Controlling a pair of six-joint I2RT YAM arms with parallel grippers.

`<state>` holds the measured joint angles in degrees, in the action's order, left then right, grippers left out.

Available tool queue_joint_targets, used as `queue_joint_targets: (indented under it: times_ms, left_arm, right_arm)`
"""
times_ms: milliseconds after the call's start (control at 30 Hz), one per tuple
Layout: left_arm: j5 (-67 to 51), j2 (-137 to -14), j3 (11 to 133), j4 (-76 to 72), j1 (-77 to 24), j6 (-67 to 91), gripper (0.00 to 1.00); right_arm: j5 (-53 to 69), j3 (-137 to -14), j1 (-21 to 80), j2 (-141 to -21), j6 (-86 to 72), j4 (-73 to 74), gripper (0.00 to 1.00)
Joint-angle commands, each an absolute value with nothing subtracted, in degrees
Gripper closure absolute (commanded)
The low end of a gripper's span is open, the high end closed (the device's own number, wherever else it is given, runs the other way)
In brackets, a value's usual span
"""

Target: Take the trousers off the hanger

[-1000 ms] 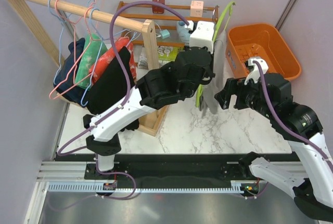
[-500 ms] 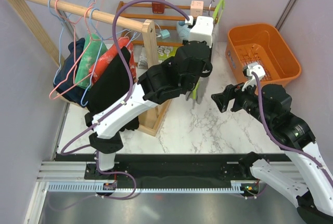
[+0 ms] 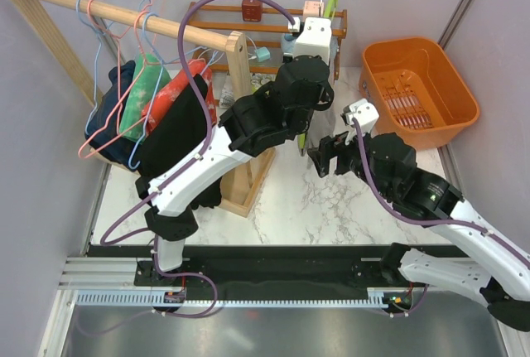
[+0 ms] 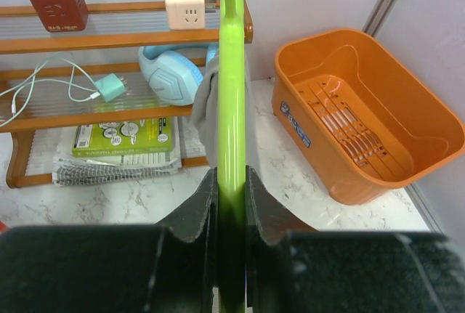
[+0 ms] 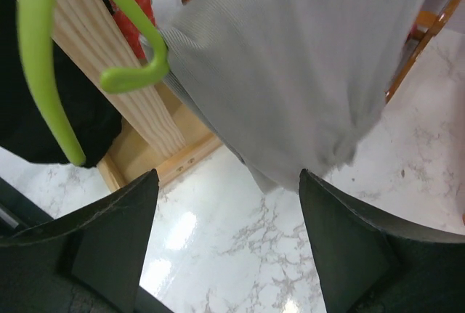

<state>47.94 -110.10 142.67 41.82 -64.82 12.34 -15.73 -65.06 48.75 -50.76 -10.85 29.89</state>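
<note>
— Where do we find the trousers (image 5: 290,59)?
— Off the counter (image 5: 218,255), hanging straight ahead of the right end effector (image 5: 225,182). They are a grey fold filling the space above its two fingers. From the left wrist we also see a strip of grey cloth beyond the left end effector (image 4: 231,197), lying against the left side of the hanger (image 4: 231,95).
— And the hanger itself?
— It is pinched edge-on between the left end effector's fingers and runs straight away from it. Seen from the right one, its curled green end touches the trousers' edge, up and to the left.
— How do we read the right end effector?
— Spread wide, gripping nothing. The cloth hangs ahead of it, and we cannot tell whether they touch.
— What lies around them?
— A wooden rack (image 5: 145,124) stands behind that curled end. An orange basket (image 4: 349,175) sits ahead and to the right of the left end effector.
</note>
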Motion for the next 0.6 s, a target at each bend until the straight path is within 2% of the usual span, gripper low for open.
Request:
queue_joint_targets:
  times_ms: [0,233,567]
  left_arm:
    - [50.1,-108.99,145.99,34.1,-64.87,10.28,0.98]
    - [49.13,-108.37,145.99,34.1,-64.42,10.9,0.98]
    - [47.64,-107.23,145.55,34.45,-64.42,12.13,0.98]
  right_arm:
    - [-26.61,-64.77,52.63,-52.03,-10.28,22.24,0.16]
    - [-34.62,-64.34,54.84,-54.58,-7.75,17.32,0.22]
    - [-36.04,-63.99,54.84,-55.81,-7.03,13.54,0.28]
